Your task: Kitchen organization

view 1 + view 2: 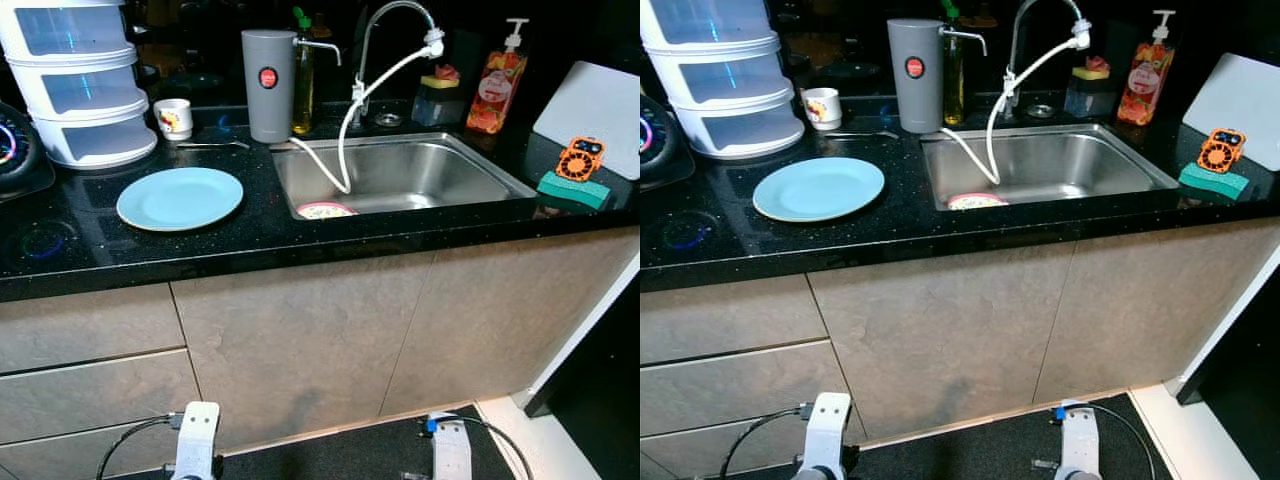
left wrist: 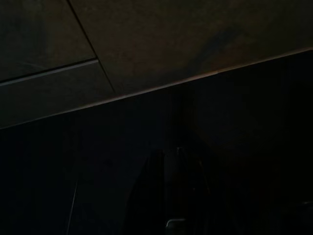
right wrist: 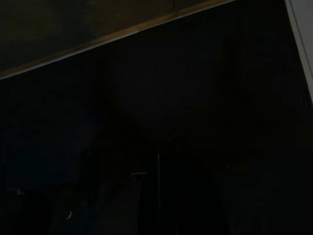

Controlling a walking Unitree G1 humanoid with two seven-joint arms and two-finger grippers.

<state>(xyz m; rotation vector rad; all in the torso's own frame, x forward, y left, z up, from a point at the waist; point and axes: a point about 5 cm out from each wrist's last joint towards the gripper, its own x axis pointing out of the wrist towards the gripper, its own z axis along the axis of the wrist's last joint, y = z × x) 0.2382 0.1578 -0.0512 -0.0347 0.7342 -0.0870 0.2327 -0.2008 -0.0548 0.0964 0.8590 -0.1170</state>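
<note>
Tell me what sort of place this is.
A home kitchen, most likely. A steel sink with a tap is set into a black counter, a blue plate lies beside it, and a soap bottle stands behind it. Both arms hang idle below.

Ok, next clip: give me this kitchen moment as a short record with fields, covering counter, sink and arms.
setting: black counter over beige cabinet fronts
left of sink: light blue plate, white mug, spoon, stacked clear containers
behind sink: grey canister, faucet with white hose, soap bottle
sink: steel basin, a small bowl at its front left
right of sink: green sponge with an orange gadget, white board
arms: both hang low before the cabinets
</note>
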